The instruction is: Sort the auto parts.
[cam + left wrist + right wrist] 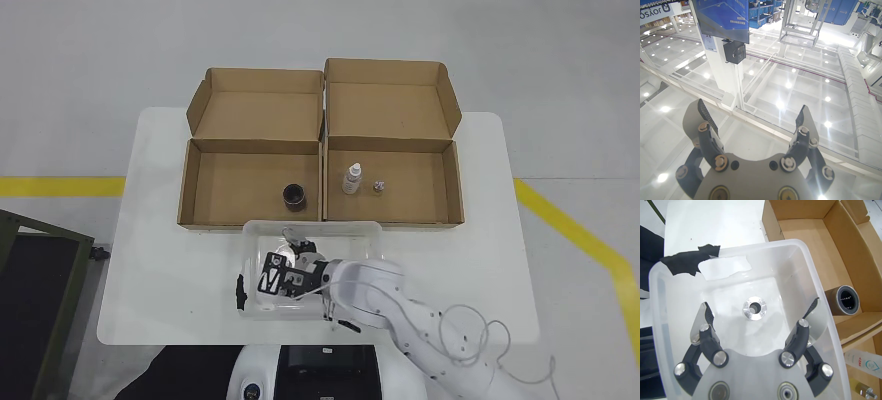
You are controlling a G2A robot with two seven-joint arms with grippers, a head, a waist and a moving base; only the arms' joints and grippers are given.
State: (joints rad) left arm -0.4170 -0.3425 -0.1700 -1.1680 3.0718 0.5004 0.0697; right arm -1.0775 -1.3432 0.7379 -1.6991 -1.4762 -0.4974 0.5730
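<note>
A clear plastic bin [375,228] stands at the table's front. My right gripper [761,303] hangs open above it, its fingertips still well short of a silver metal ring [754,308] lying flat on the bin floor, and touches nothing. One fingertip [814,303] is close to the bin wall [806,262]. In the top view this gripper [285,275] covers the bin's left part. A dark cylindrical bearing [294,197] lies in the left cardboard box [215,190]. My left gripper [752,104] points up at the ceiling, open and empty.
The right cardboard box [420,190] holds a small white bottle [352,178] and a small metal stud [379,185]. Both boxes stand just behind the bin with lids folded back. Black tape [689,260] sticks to the bin's rim. White table shows on either side.
</note>
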